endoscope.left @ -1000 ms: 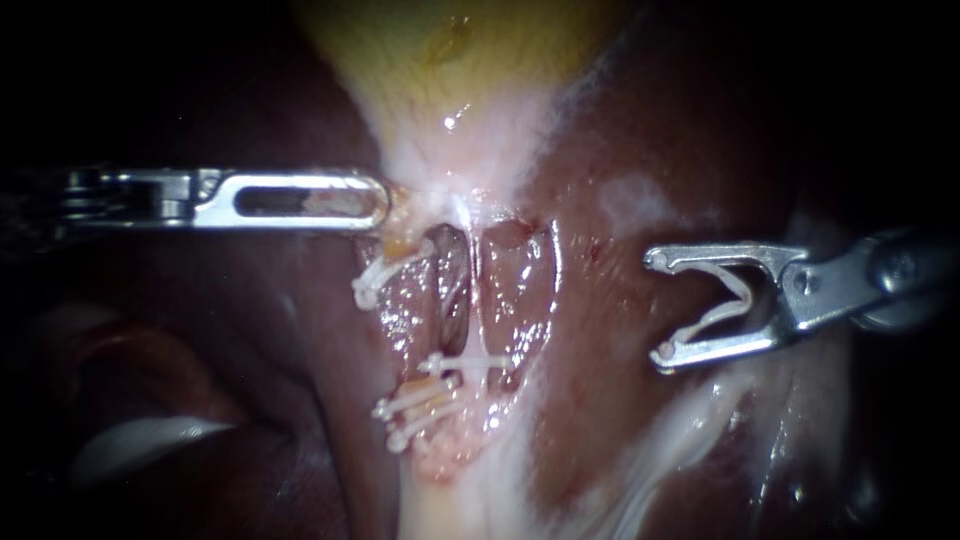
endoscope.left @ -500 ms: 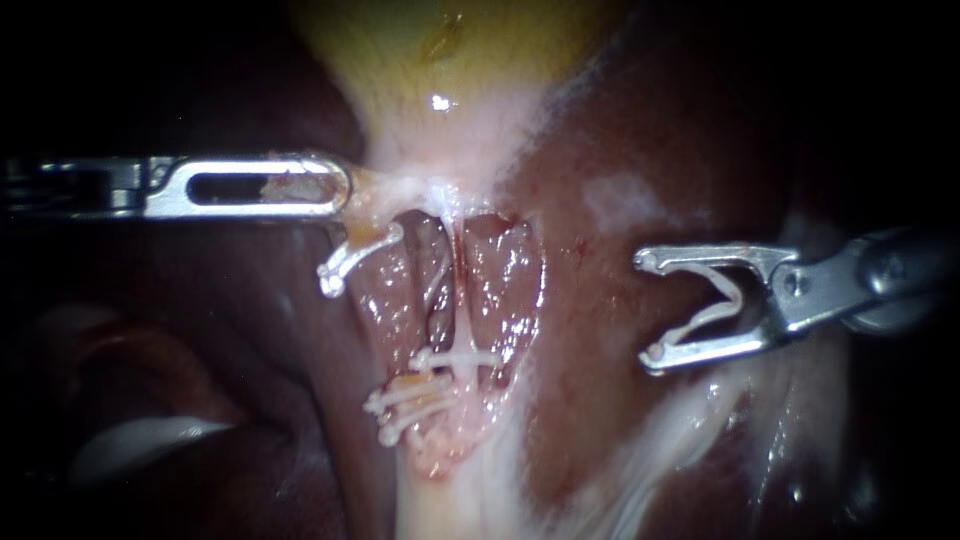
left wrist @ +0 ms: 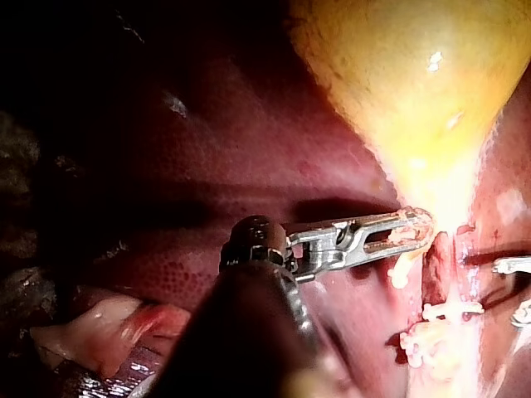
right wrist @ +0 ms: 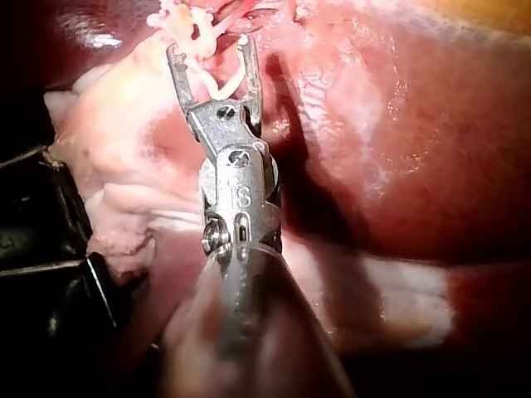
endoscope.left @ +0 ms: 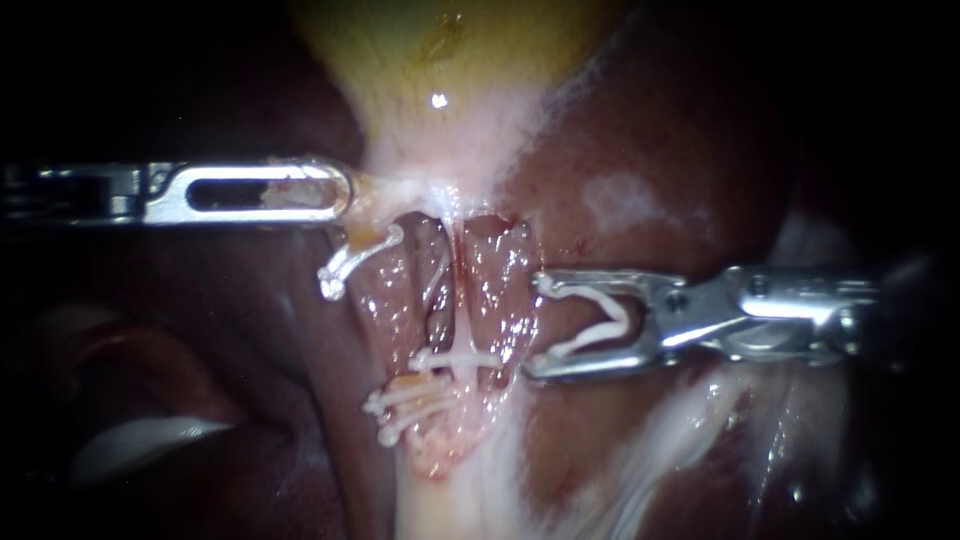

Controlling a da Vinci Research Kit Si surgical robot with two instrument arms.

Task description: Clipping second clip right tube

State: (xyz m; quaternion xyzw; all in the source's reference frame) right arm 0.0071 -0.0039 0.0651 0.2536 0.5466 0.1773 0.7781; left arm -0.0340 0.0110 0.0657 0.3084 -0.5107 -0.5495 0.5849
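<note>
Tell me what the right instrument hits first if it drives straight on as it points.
Most likely the right tube: the right instrument, carrying an open clip, points straight at it, just above the clip already on it. Depth is unclear.

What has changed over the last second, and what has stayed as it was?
The right instrument has advanced leftward toward the right tube, its jaws holding the loaded clip wide open, tips just short of it. The left instrument drew its gripped tissue slightly leftward early on, then held. The fitted clips stay in place.
</note>
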